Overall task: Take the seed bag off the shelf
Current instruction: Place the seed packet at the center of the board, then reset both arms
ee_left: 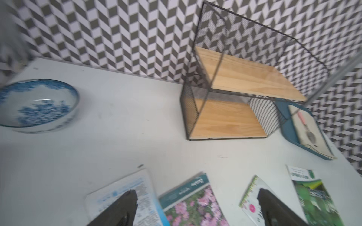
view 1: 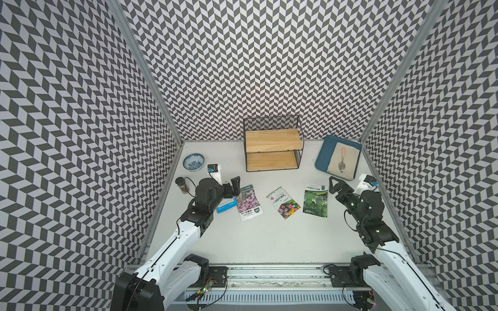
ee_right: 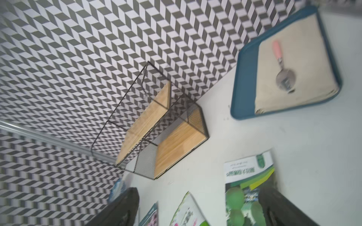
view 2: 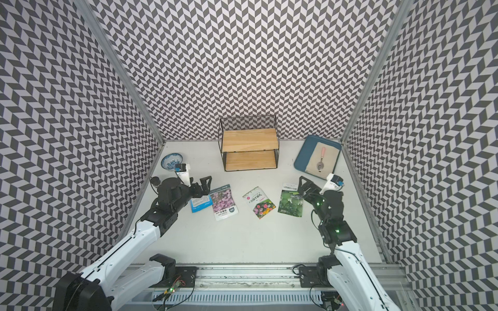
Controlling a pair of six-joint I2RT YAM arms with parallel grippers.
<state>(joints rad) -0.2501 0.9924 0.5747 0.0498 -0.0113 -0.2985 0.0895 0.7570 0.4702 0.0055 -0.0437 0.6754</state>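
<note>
Four seed bags lie flat in a row on the white surface [view 1: 256,242], all in front of the shelf [view 1: 272,137] and apart from it. The blue-and-white bag [view 1: 225,206] has rows of fine print. The pink-flower bag [view 1: 248,203] just beside it carries a cursive word on a teal band and a small badge at its lower edge. The white bag [view 1: 283,202] shows a pink dot, dark characters and mixed blooms. The green bag [view 1: 315,200] has a white header strip with a small green shield emblem. None of this writing is sharp enough to read in any view. The shelf is one black wire rack with two light wooden boards, standing against the back wall. There are also one blue-patterned bowl [view 1: 194,161], one small dark-lidded jar [view 1: 182,184], and one blue tray [view 1: 323,153] holding one beige cloth [view 1: 350,164] with one pink-handled spoon [view 1: 342,160] on it. The left end effector [view 1: 231,188] hovers over the blue-and-white bag with its fingers spread wide and empty. The right end effector [view 1: 338,185] sits just beside the green bag, likewise spread and gripping nothing.
</note>
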